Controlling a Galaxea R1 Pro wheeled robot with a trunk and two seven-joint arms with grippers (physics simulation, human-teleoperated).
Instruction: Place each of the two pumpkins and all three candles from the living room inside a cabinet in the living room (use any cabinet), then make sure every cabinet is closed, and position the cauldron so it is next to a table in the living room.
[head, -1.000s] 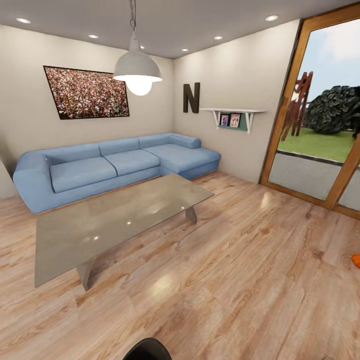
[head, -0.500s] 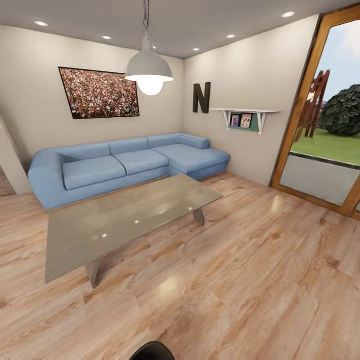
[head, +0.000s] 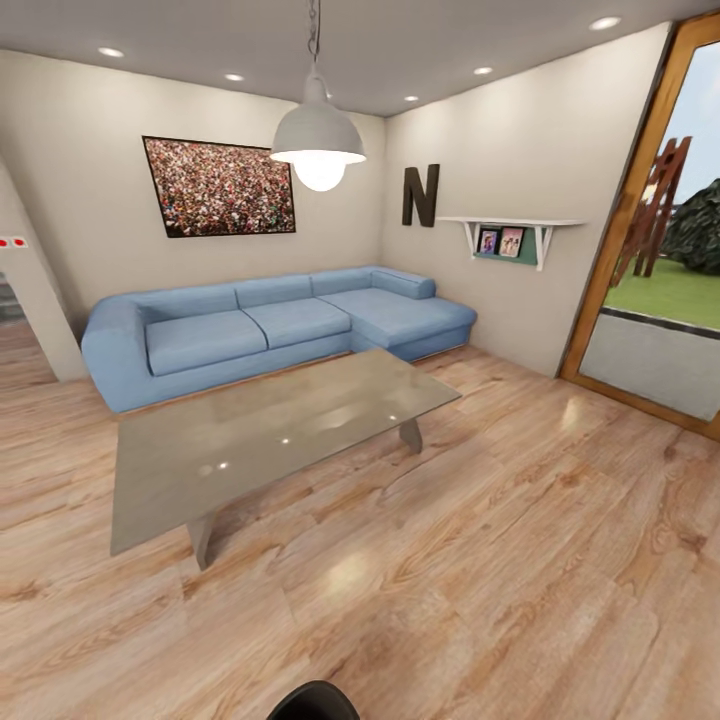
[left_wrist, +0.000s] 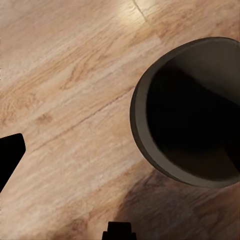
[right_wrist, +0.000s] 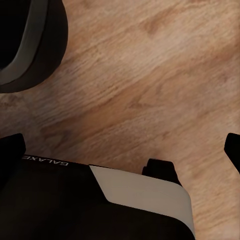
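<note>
One grey table stands before my blue sofa. The cauldron sits on the wood floor under my left wrist. Both pincers are apart.

The wood floor carries a grey coffee table and, behind it, a blue corner sofa; the cauldron stands on the planks.
</note>
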